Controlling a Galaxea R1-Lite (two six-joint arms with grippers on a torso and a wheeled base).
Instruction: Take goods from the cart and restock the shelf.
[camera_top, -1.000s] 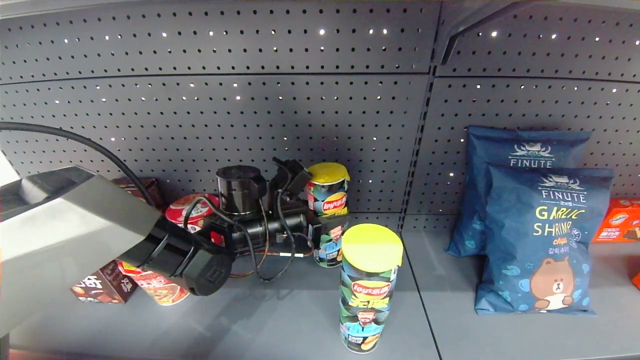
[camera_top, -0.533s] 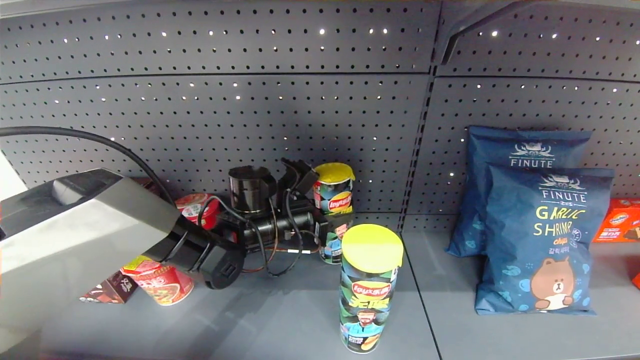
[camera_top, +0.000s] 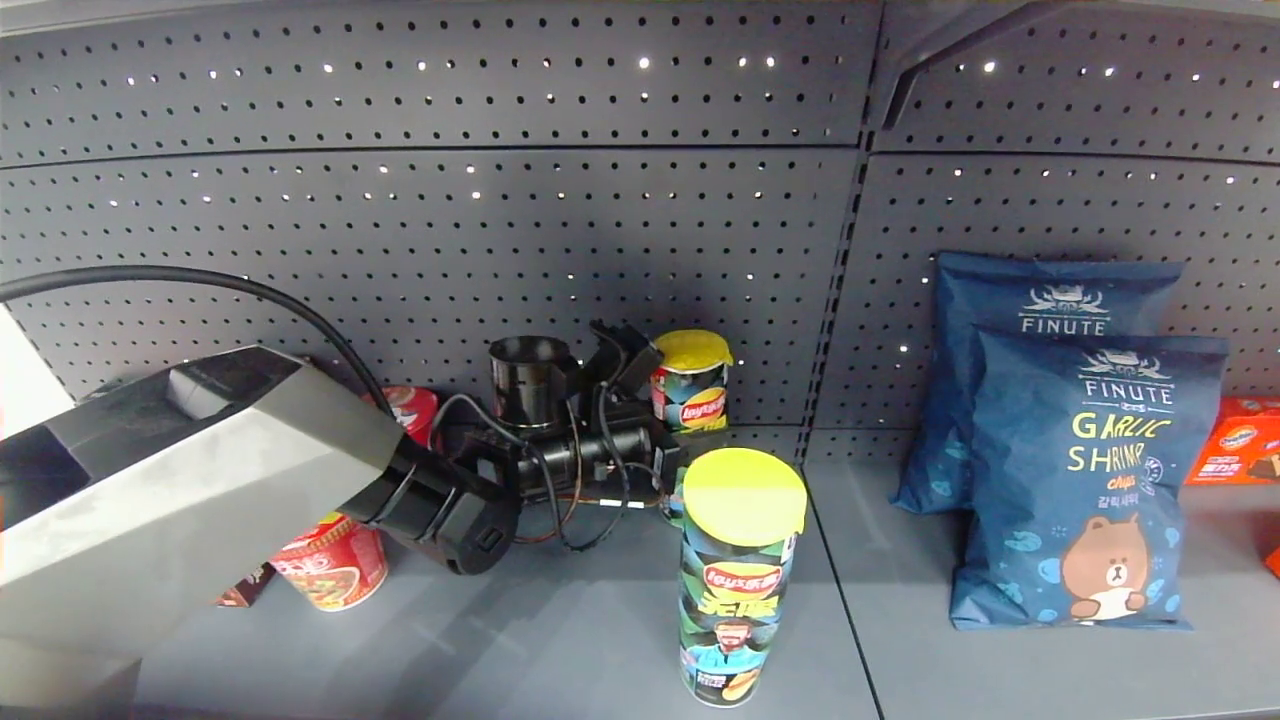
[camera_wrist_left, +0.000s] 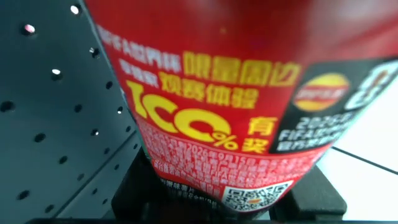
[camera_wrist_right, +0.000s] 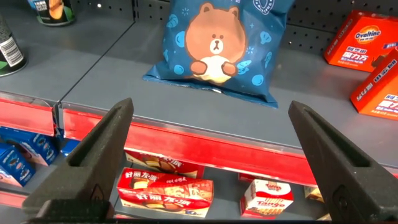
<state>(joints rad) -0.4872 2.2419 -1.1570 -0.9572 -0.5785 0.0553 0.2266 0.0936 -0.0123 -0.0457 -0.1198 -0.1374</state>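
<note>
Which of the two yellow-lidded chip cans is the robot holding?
The back can by the pegboard, clamped in the left gripper; the front can stands free.

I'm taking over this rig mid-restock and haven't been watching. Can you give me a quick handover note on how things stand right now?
Left tool: shut on a yellow-lidded chip can, at the back of the shelf, behind a matching can that stands near the front.
Right tool: open, empty, facing the shelf's front edge.
Done: the matching can stands on the shelf; the held one is at the back row.
Left: I cannot tell whether the held can rests on the shelf. Probably set it down, release, draw the arm out, then fetch more goods.
</note>
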